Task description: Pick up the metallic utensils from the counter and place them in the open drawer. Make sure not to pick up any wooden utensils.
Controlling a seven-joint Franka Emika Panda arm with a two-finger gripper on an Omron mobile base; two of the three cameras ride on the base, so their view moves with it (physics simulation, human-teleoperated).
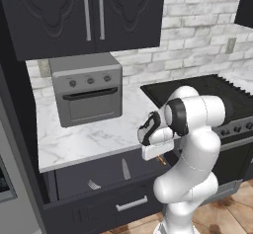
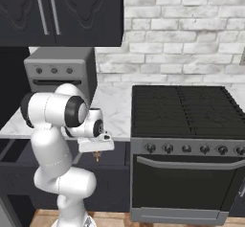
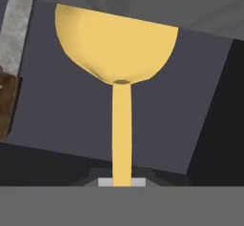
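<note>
Two utensils — fork [image 1: 93, 184], knife [image 1: 125, 169] — inside open drawer [image 1: 99, 176] below marble counter [image 1: 84, 139].

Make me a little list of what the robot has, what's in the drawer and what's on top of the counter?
gripper: shut on the handle of a yellow spoon, bowl pointing away from the hand
drawer: open, under the counter edge
in the drawer: silver fork and knife, lying apart
counter: white marble, holds a grey toaster oven
beside it: black stove
spoon position: hanging above the drawer floor
</note>
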